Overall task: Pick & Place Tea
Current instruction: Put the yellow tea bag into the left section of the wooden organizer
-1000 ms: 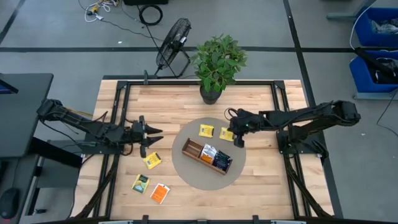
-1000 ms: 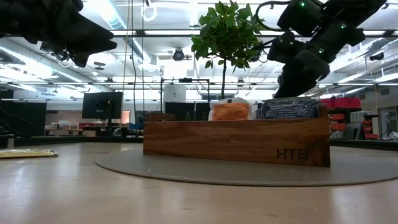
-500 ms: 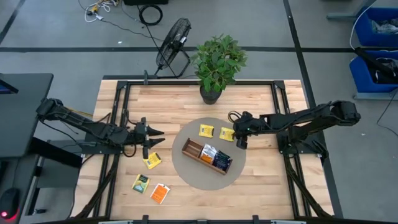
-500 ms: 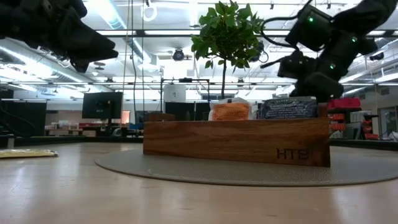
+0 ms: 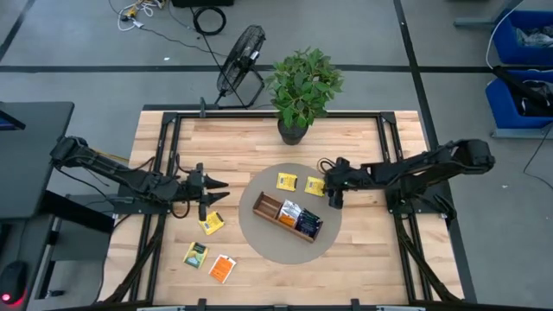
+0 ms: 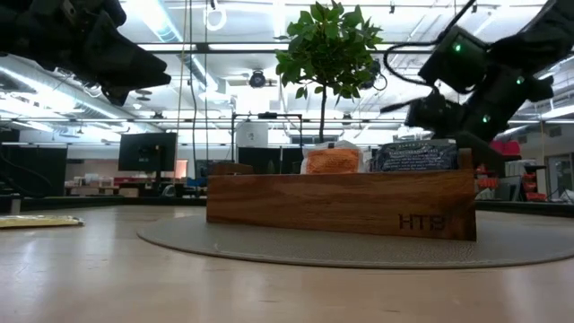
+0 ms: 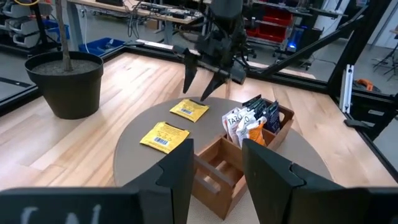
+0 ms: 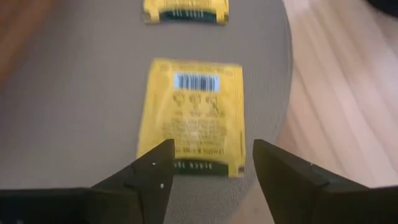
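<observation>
Two yellow tea sachets [image 5: 314, 186] [image 5: 287, 181] lie flat on the round grey mat [image 5: 259, 246]. My right gripper [image 5: 333, 197] hovers open over the right-hand sachet [image 8: 193, 115], one finger on each side of its near edge, pointing down. The wooden tray [image 5: 275, 210] on the mat holds orange and dark blue sachets [image 5: 298, 218], which stand upright [image 6: 332, 160]. More sachets lie on the bare table: yellow [image 5: 211, 223], green [image 5: 195, 254] and orange [image 5: 223, 269]. My left gripper [image 5: 214, 186] waits open left of the mat, above the table.
A potted plant [image 5: 302, 86] stands at the table's far edge, behind the mat. A black fan [image 5: 240, 60] sits beyond the table's far left corner. Bare wood shows at the near right [image 5: 371, 250] and the far left [image 5: 216, 142].
My right gripper has opened and come down a little toward the yellow sachet. The sachet stays flat on the mat.
</observation>
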Robot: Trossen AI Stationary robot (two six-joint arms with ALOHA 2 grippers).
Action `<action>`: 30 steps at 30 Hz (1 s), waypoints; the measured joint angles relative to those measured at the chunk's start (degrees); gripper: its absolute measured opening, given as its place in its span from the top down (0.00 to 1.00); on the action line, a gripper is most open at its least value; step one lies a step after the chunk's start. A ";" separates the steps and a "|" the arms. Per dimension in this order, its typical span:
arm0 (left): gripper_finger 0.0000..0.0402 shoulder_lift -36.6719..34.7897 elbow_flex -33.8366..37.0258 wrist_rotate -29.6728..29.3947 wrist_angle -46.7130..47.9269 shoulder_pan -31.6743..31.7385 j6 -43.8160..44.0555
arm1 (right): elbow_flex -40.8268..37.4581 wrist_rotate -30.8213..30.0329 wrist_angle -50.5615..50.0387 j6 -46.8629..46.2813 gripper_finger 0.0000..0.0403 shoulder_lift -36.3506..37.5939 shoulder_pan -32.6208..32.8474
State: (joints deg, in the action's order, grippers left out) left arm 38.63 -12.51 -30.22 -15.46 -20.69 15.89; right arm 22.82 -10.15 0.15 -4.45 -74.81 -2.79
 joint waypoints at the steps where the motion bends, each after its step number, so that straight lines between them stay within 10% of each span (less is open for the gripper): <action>1: 0.65 0.00 0.00 -0.02 -0.05 0.00 0.01 | -0.01 -0.30 -0.04 0.18 0.44 -0.84 0.00; 11: 0.65 0.00 0.00 -0.02 -0.44 -0.01 0.01 | 0.23 0.28 4.76 -1.30 0.50 -8.39 -0.13; 22: 0.65 0.00 0.00 -0.02 -0.44 -0.02 0.01 | 0.18 3.22 3.77 -2.73 0.97 -8.71 -0.20; 30: 0.65 0.00 0.00 -0.02 -0.43 -0.02 0.01 | 0.60 2.22 2.72 -3.89 0.98 -5.71 0.27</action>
State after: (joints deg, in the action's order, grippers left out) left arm 38.63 -12.51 -30.24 -15.89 -20.71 15.90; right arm 23.42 -7.93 2.86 -8.34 -80.52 -2.51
